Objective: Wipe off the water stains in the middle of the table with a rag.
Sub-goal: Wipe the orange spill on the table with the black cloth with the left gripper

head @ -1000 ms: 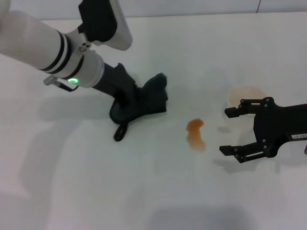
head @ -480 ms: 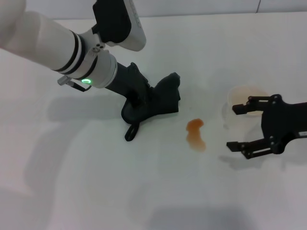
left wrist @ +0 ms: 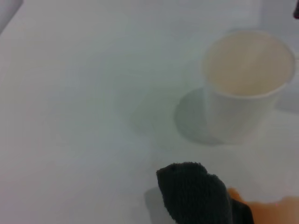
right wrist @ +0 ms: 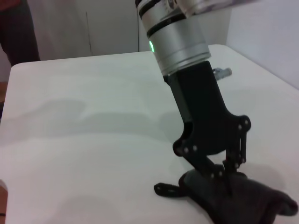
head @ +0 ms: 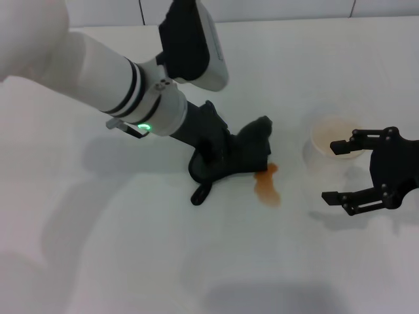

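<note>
Left end effector [head: 219, 157] was clamped on the rag [head: 245, 154], holding it just above the white worktop [head: 98, 248]. Rag's leading edge was near the upper end of the orange-brown water stains [head: 267, 188] near mid-worktop. Right end effector [head: 344, 171] hovered spread beside the white cup [head: 327, 134].

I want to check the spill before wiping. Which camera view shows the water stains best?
The head view: the whole orange water stains show on the table, the rag under the left gripper near their upper edge. The left wrist view catches only an orange corner; the right wrist view shows none.
</note>
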